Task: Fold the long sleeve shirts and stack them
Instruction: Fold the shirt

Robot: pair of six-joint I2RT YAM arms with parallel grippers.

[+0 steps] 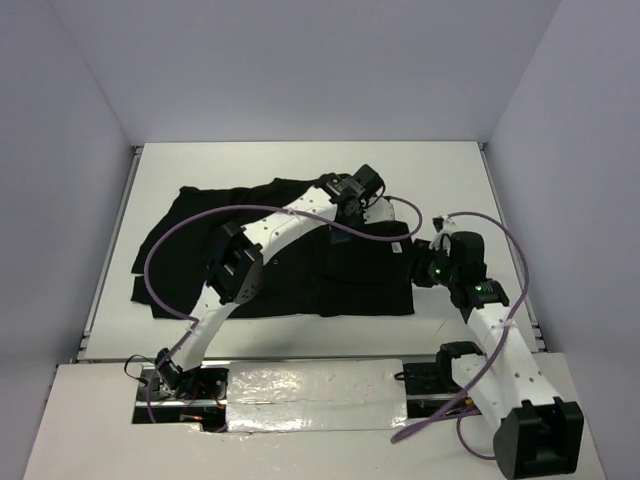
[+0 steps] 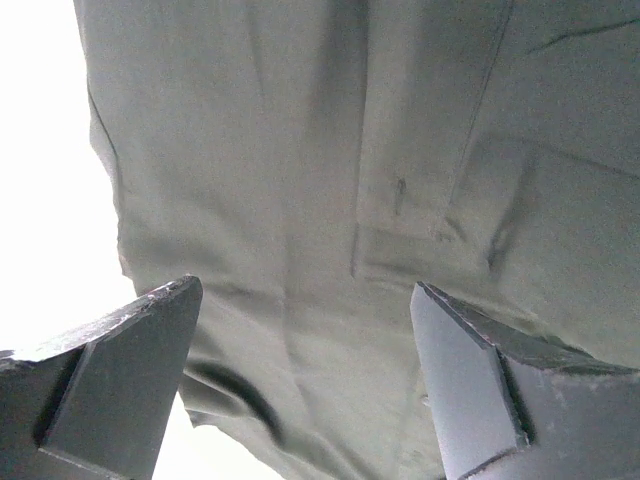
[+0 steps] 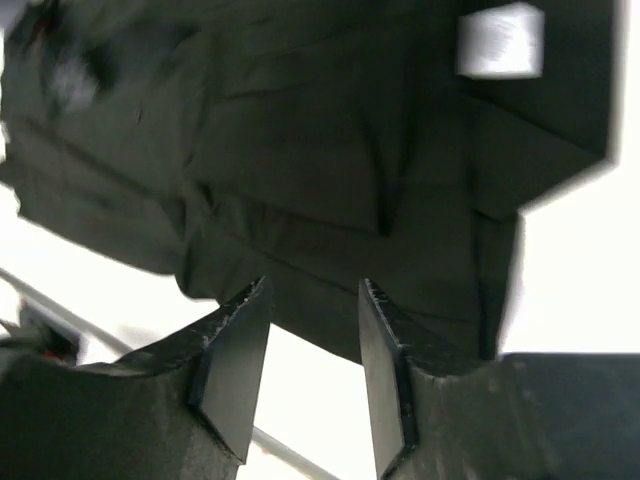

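The right hand (image 3: pixel 315 290), right of centre in the top view, hangs at the right edge of the black long sleeve shirt (image 1: pixel 330 280), fingers partly apart and empty. The shirt lies spread mid-frame on the white surface (image 1: pixel 300 165). Farther up, the left hand (image 2: pixel 305 285) gapes wide over the fabric near its upper edge, gripping nothing

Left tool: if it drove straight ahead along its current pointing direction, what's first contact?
The black shirt: its fabric fills the left wrist view beyond the open left tool, with nothing in between. How far off it lies is unclear.
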